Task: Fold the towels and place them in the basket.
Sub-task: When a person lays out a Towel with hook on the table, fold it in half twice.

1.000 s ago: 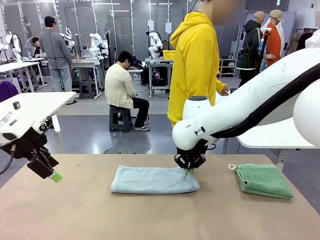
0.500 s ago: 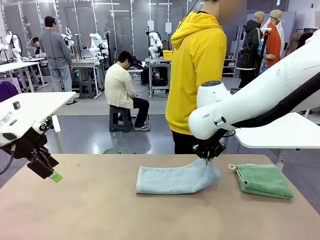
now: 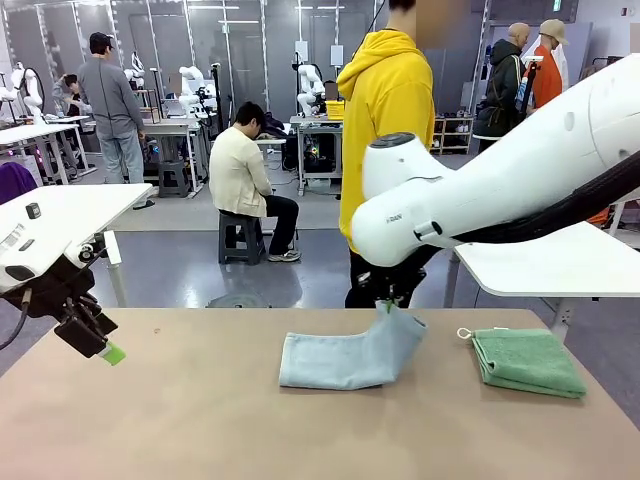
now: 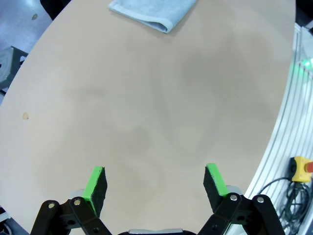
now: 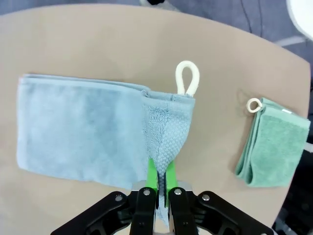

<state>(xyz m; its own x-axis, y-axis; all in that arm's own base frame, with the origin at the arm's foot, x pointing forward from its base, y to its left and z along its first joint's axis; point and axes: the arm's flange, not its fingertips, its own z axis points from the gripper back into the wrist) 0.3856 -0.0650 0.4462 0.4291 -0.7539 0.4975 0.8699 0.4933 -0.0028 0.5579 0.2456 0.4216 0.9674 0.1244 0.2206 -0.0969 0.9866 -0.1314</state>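
We note the right gripper (image 5: 161,177) pinched tight on one end of the grey-blue towel (image 3: 345,355), that end lifted off the table (image 3: 180,420) while the rest lies flat. The green towel (image 3: 528,360) sits folded just beside it, apart. The left gripper (image 4: 154,182) hangs with jaws wide, holding nothing. The risk we see: the thin pinch could slip, or the raised end could drop askew and spoil the fold.

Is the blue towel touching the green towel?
Apart. The front view shows bare table between the blue towel and the green towel; the right wrist view shows the gap too.
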